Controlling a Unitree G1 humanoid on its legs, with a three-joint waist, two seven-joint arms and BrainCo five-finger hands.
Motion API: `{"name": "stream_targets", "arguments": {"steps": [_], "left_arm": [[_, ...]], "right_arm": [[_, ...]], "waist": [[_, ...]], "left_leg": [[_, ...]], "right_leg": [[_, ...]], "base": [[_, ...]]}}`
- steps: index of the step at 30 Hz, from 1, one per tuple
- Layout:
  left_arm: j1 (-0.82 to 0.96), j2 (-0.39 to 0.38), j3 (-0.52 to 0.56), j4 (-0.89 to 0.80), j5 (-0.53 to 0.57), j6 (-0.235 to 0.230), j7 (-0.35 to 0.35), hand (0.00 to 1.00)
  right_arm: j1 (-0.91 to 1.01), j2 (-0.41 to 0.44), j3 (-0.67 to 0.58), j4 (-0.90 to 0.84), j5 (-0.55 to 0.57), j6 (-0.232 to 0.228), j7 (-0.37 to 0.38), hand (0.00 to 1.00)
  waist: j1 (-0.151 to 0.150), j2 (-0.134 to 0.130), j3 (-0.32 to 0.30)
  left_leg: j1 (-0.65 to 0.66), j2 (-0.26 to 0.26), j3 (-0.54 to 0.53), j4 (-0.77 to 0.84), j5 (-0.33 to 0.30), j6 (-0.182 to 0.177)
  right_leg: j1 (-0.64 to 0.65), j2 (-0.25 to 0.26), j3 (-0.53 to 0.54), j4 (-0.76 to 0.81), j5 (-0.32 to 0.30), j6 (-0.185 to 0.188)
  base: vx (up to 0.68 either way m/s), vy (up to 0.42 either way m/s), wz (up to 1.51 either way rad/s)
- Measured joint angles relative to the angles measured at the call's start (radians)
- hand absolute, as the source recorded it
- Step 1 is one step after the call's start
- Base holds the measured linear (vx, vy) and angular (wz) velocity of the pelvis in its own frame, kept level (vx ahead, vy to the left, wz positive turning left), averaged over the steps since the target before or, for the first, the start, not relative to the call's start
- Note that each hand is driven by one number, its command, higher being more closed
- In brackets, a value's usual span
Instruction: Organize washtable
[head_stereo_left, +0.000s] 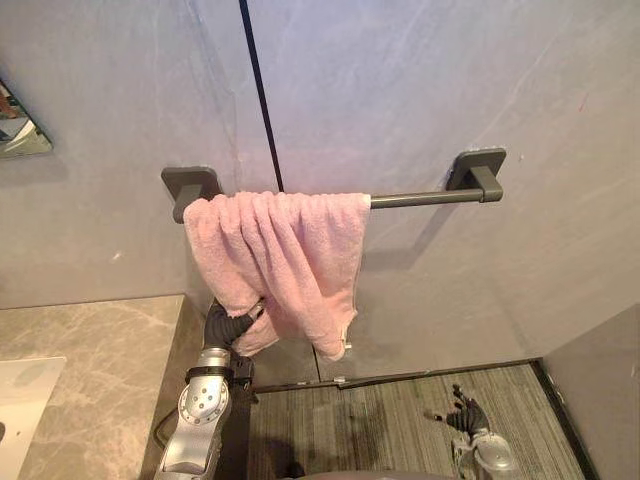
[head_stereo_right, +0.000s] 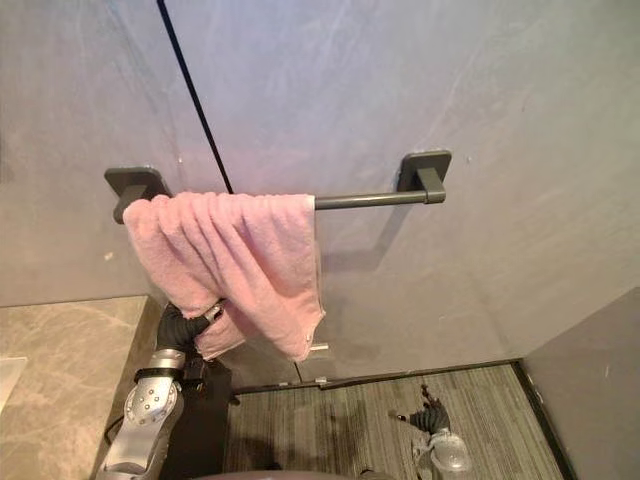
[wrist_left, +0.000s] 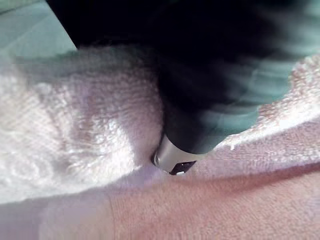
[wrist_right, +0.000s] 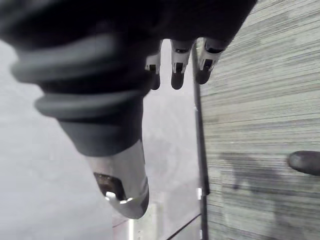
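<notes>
Pink towel (head_stereo_left: 280, 255) hangs bunched at the left end of the dark wall bar (head_stereo_left: 420, 198), the robot's left hand (head_stereo_left: 226, 325) pinching its lower fold, the right hand (head_stereo_left: 462, 418) slack and empty near the floor (head_stereo_left: 380, 410); next, seemingly, drawing the cloth flat along the bar.

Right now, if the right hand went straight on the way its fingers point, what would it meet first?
Probably the grey wall near its foot; the right hand hangs low over the striped floor with nothing visible between, though depth is unclear.
</notes>
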Motion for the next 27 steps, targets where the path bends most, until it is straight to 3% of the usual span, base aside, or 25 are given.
{"name": "stream_targets", "arguments": {"steps": [8, 14, 18, 27], "left_arm": [[-0.001, -0.002, 0.000, -0.009, 0.035, 0.000, 0.018, 1.00], [-0.001, -0.006, -0.001, -0.037, 0.054, 0.000, 0.018, 1.00], [0.000, -0.024, -0.002, -0.039, 0.056, 0.000, 0.018, 1.00], [-0.001, -0.042, -0.014, -0.039, 0.055, -0.001, 0.018, 1.00]], "right_arm": [[0.099, -0.026, 0.048, -0.421, 0.028, -0.050, 0.076, 0.00], [0.120, -0.045, 0.085, -0.620, 0.065, -0.073, 0.132, 0.00], [0.107, -0.082, 0.138, -0.701, 0.117, -0.098, 0.159, 0.00], [-0.035, -0.141, 0.228, -0.726, 0.146, -0.100, 0.168, 0.00]], "waist": [[-0.002, -0.002, 0.001], [-0.003, -0.013, 0.007], [0.007, -0.016, 0.008], [0.009, -0.017, 0.008]], "left_leg": [[0.010, 0.002, 0.007, 0.000, -0.001, 0.000], [0.016, 0.002, 0.010, 0.004, -0.005, 0.003], [0.017, 0.002, 0.010, 0.004, -0.006, 0.004], [0.011, 0.002, 0.003, 0.004, -0.006, 0.004]], "right_leg": [[0.001, 0.001, 0.020, 0.001, 0.000, 0.000], [0.002, 0.001, 0.027, 0.006, 0.000, 0.001], [0.001, 0.001, 0.029, 0.007, 0.000, 0.003], [0.000, 0.001, 0.022, 0.008, -0.002, 0.006]], "base": [[-0.01, -0.008, -0.06], [-0.03, -0.013, -0.04], [-0.01, -0.002, -0.01], [-0.01, -0.010, 0.02]]}}
